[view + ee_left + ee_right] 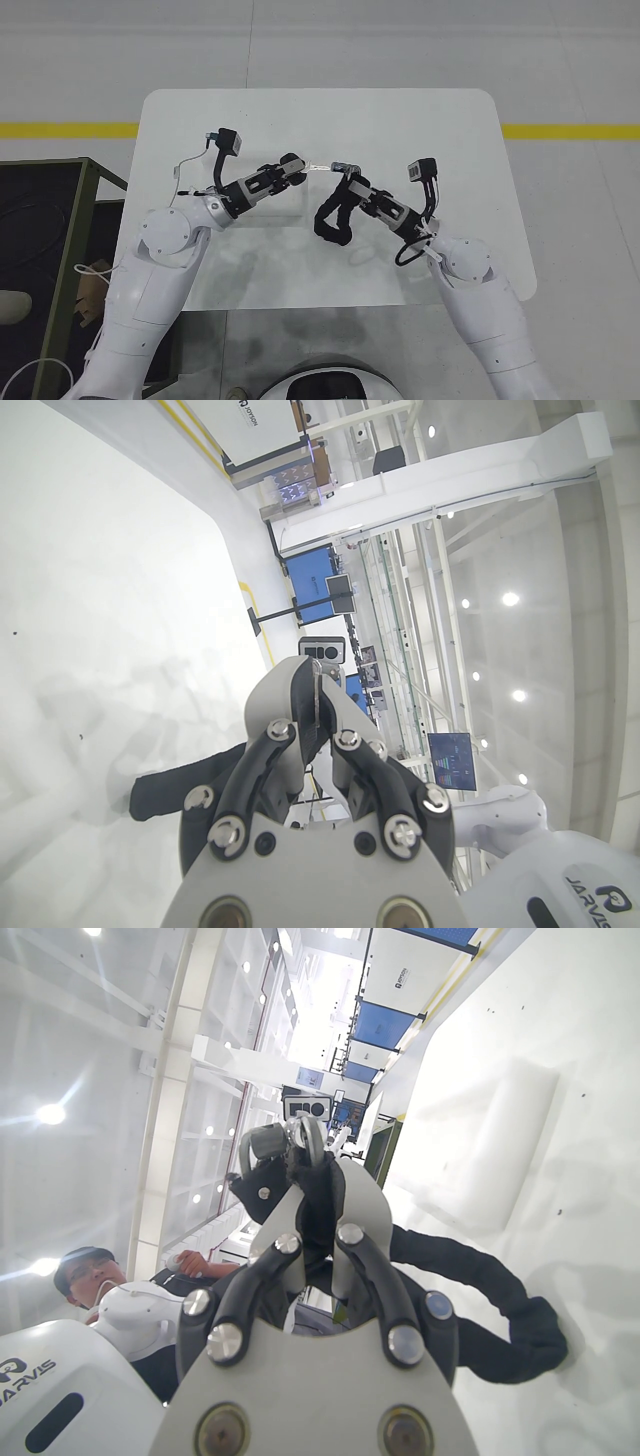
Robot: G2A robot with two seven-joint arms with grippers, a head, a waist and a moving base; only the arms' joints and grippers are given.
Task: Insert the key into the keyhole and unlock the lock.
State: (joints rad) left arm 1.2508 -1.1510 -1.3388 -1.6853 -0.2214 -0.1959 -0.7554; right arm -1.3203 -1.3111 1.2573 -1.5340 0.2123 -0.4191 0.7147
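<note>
The key (pixel 317 168) is held in the air over the middle of the table (pixel 450 120), somewhat nearer its far edge. It lies roughly level, with its blade aimed at the lock (pixel 342 164). The two sit just beside each other, but whether the tip has entered the keyhole I cannot tell from above. Held end-on like this, the blade looks lined up for a straight push. I judge the step in hand to be insertion, with the turn not yet done.

The left gripper (pixel 300 169) has its fingers pressed together on the key's head. In the left wrist view the thin metal edge of the key (pixel 316 700) is pinched between the dark pads (pixel 302 700) of the left gripper (pixel 320 682), with nothing else in its grasp.

Facing it, the right gripper (pixel 350 182) is clamped on the lock's black fabric-sleeved chain (pixel 333 218), right behind the lock body. In its own wrist view the sleeve is bunched between the fingers of the right gripper (pixel 312 1178). The lock (pixel 267 1140) and its metal shackle (pixel 310 1133) stick out past the tips. Gripping this close probably keeps the lock from swinging and presents the keyhole to the other arm — a looser hold on the chain would let it twist away under the push.

The rest of the chain (pixel 500 1323) droops in a loop onto the table toward the near edge. A white block (pixel 505 1128) lies on the table apart from it.
</note>
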